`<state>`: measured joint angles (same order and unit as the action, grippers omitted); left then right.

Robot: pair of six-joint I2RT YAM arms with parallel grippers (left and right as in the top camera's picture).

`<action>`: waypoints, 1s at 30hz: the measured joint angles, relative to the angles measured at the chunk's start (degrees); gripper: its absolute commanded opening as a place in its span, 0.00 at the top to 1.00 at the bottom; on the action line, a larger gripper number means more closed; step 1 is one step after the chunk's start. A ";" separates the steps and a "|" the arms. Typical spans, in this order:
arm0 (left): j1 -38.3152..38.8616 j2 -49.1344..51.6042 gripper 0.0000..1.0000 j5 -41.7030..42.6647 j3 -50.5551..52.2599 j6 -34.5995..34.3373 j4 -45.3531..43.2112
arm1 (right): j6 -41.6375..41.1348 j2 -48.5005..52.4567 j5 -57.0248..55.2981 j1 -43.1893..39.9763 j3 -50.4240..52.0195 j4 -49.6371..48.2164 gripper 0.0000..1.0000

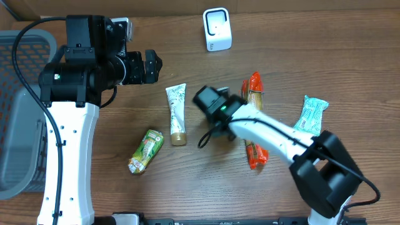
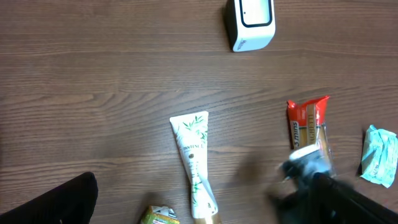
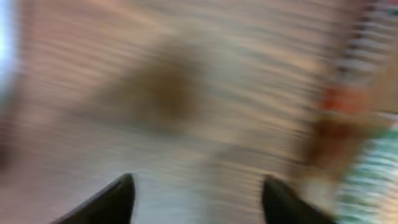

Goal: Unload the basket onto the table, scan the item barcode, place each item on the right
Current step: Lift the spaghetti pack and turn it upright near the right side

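Observation:
The white barcode scanner [image 1: 217, 29] stands at the back of the table, also in the left wrist view [image 2: 249, 22]. Lying flat on the wood are a white tube [image 1: 177, 112], a green packet [image 1: 145, 150], a red snack bar [image 1: 253, 87] and a teal packet [image 1: 310, 115]. My right gripper [image 3: 196, 186] hovers between the tube and the red bar. Its view is smeared with motion, and its dark fingers [image 3: 118, 196] stand apart with only table between them. My left gripper [image 1: 152, 67] hangs open and empty above the table, left of the scanner.
A grey mesh basket [image 1: 12, 112] sits at the far left edge. The red snack bar lies partly under the right arm. In the left wrist view the right arm is a blurred dark shape [image 2: 311, 180] beside the red bar [image 2: 305, 118].

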<state>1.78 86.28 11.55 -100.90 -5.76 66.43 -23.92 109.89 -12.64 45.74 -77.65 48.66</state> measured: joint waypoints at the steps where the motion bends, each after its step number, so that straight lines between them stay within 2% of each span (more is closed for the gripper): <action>1: 0.02 0.00 0.01 0.00 0.00 0.02 0.00 | 0.24 0.00 1.92 1.09 -0.04 -1.40 0.10; 3: 0.02 0.00 0.00 0.00 0.00 0.02 0.00 | 0.55 0.00 5.44 3.41 -0.11 -3.21 0.05; 7: 0.02 0.00 0.00 0.02 0.00 0.02 0.02 | 0.57 0.00 9.40 5.53 -0.17 -2.49 0.04; 10: 0.00 0.00 0.01 0.00 0.00 0.02 0.02 | 0.52 0.00 10.69 3.37 -0.48 1.66 0.04; 16: 0.02 0.00 0.00 0.02 0.00 0.02 0.02 | 1.73 -0.72 11.39 -8.55 -3.61 10.14 0.04; 18: 0.02 0.00 0.00 0.00 0.00 0.02 0.02 | 3.13 -2.10 11.80 -13.44 -4.11 11.41 0.00; 22: 0.02 0.00 0.00 0.00 0.00 0.02 0.02 | 6.82 -4.85 14.49 -21.49 -4.22 13.16 0.00; 30: 0.02 0.00 0.00 0.00 0.00 0.02 0.02 | 15.74 -5.25 27.12 -32.35 -0.33 5.33 0.00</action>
<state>1.80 86.28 11.55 -100.90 -5.74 66.46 -8.19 104.64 14.48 13.39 -77.97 54.00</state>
